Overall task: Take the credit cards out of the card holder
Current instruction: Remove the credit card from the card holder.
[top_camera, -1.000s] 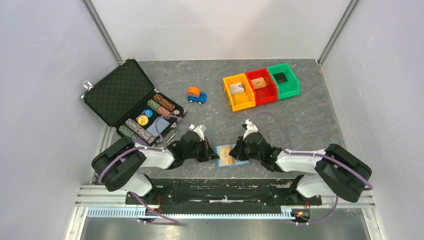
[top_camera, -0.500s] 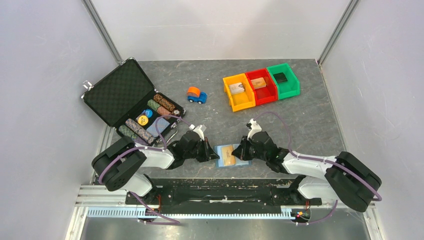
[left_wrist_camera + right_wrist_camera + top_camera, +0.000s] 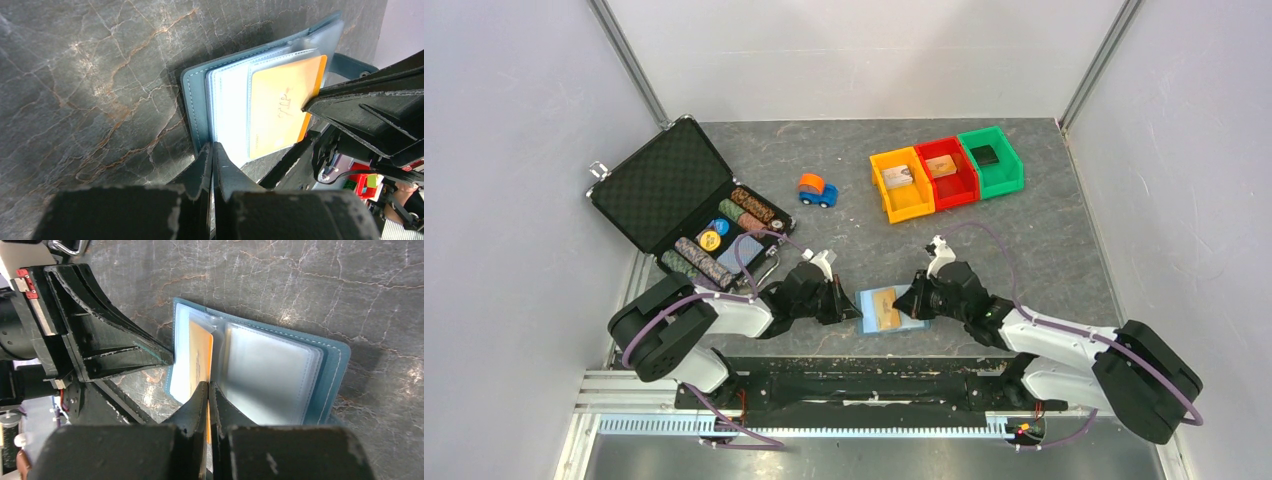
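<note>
Clamped with the left gripper (image 3: 212,150) on the left rim of the card holder (image 3: 194,100), with fingers so close that only the blue cover and the clear sleeves fit between them. Clamped just as narrowly with the right gripper (image 3: 208,390) on the nearest end of an orange-gold credit card (image 3: 200,352), with the card's thin edge showing between the two dark fingers. Pointed at each other across the wallet, with the tips near but apart. Set among the clear sleeves toward the wallet's middle, handwriting side up; hard to say how much of the card sits inside a pocket.

Unfolded on the grey tabletop (image 3: 1044,240), close to the near edge and about midway along it, between the two arms, with a small closing tab poking out past one edge.

Farther out, toward the far-left corner, a black case (image 3: 664,185) with its lid leaning back and rows of poker chips (image 3: 752,207) in the tray. Just right of that, toward the middle of the table, a blue-and-orange toy car (image 3: 817,189). Toward the far-right corner, three bins touching in a row: orange bin (image 3: 902,205), red bin (image 3: 951,188), green bin (image 3: 996,177), each with a small item inside.
</note>
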`<state>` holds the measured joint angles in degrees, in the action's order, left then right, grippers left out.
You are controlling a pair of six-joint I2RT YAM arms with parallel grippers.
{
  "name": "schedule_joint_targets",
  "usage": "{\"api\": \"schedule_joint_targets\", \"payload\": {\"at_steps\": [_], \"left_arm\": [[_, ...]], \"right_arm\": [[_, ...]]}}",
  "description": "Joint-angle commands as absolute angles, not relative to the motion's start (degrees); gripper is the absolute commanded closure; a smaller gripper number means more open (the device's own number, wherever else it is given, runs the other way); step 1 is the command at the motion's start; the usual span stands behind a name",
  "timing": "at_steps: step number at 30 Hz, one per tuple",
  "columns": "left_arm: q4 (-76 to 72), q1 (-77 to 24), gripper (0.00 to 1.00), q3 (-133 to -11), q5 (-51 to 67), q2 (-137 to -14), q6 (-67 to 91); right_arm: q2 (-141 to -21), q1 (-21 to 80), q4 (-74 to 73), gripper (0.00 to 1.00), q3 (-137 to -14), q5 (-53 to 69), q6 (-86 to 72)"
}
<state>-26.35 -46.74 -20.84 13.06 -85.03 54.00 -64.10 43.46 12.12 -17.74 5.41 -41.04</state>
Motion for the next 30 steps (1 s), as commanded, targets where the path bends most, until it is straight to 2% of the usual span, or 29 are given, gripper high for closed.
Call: {"api": "schedule_joint_targets", "payload": {"at_steps": [1, 3, 6, 9, 14, 16, 17, 19, 20, 28, 30], "left_arm": [[-22.0, -47.0, 0.95, -20.5, 10.1, -86.8, 52.7], [-22.0, -47.1, 0.94, -20.5, 10.1, -86.7, 52.7], [-22.0, -47.1, 0.94, -20.4, 10.1, -86.6, 52.7], [-21.9, -47.1, 0.94, -20.3, 10.1, -86.4, 52.6], [-21.9, -47.1, 0.94, -20.4, 10.1, -86.6, 52.6], [-21.8, -47.1, 0.94, -20.4, 10.0, -86.6, 52.4], [-21.6, -47.1, 0.94, -20.4, 9.9, -86.7, 52.4], [-21.4, -47.1, 0.94, -20.4, 9.8, -86.7, 52.2], [-21.2, -47.1, 0.94, -20.4, 9.8, -86.8, 52.1], [-20.5, -47.1, 0.94, -20.8, 9.3, -87.2, 51.8], [-20.3, -47.1, 0.94, -20.9, 9.3, -87.4, 51.6]], "right_arm": [[-64.1, 41.2, 21.7, 1.0, -14.4, 11.7, -44.2], [-65.2, 40.9, 24.1, 1.0, -13.5, 13.3, -45.4], [-66.3, 40.6, 27.0, 0.94, -12.3, 14.6, -46.4], [-66.8, 40.4, 28.8, 1.0, -11.6, 15.5, -46.8], [-66.5, 39.8, 30.9, 1.0, -10.9, 16.8, -47.1], [-66.0, 39.5, 31.0, 0.89, -10.8, 17.2, -47.0], [-65.8, 39.3, 30.9, 0.87, -10.7, 17.2, -46.9], [-65.2, 39.2, 30.6, 0.93, -10.8, 17.6, -46.5], [-65.1, 39.0, 30.4, 1.0, -10.8, 17.7, -46.3], [-64.5, 38.1, 27.4, 1.0, -11.2, 17.3, -45.3], [-63.7, 37.7, 26.0, 0.91, -11.6, 17.2, -44.7]]}}
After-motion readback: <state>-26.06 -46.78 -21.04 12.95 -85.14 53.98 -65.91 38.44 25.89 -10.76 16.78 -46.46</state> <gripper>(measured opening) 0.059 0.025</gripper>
